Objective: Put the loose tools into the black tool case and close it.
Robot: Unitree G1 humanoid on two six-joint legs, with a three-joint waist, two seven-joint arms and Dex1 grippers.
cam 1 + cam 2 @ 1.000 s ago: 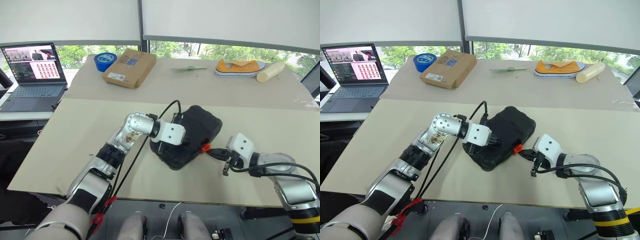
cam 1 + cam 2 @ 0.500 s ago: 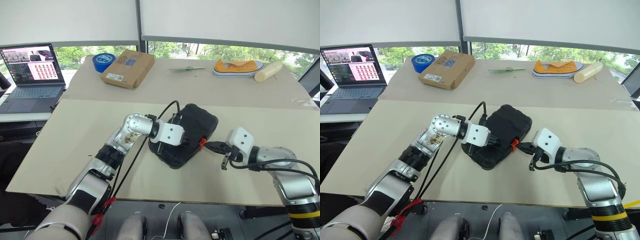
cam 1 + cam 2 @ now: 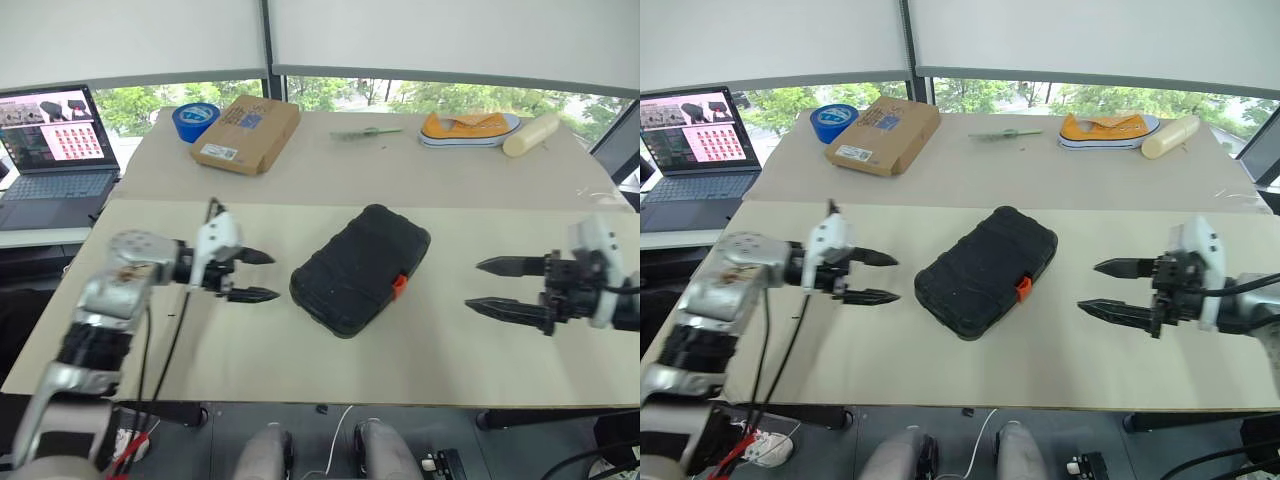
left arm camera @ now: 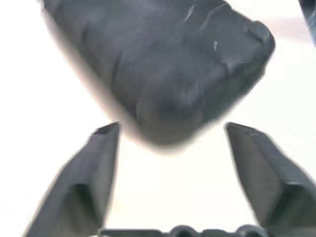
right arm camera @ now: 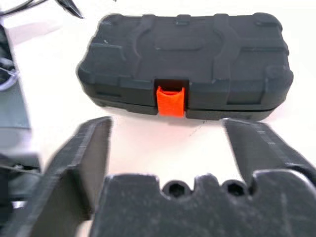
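The black tool case (image 3: 360, 268) lies shut and flat in the middle of the near table, its orange latch (image 3: 399, 286) on the side facing my right arm. My left gripper (image 3: 275, 276) hovers just left of the case, open and empty, pointing at its end. My right gripper (image 3: 473, 285) hangs open and empty to the right, a hand's width from the latch. In the right wrist view the case (image 5: 197, 49) and latch (image 5: 170, 101) sit beyond the spread fingers (image 5: 94, 148). The left wrist view shows a case corner (image 4: 163, 64). The loose tools are out of view.
On the far table lie a brown cardboard box (image 3: 245, 133), a blue tape roll (image 3: 195, 120), a green stick (image 3: 365, 132), an orange shoe (image 3: 470, 128) and a cream cylinder (image 3: 530, 133). A laptop (image 3: 50, 150) stands open at the far left.
Both grippers have drawn away from the case, the left one to the left and the right one to the right and up. Both have opened wide. The camera view has shifted slightly.
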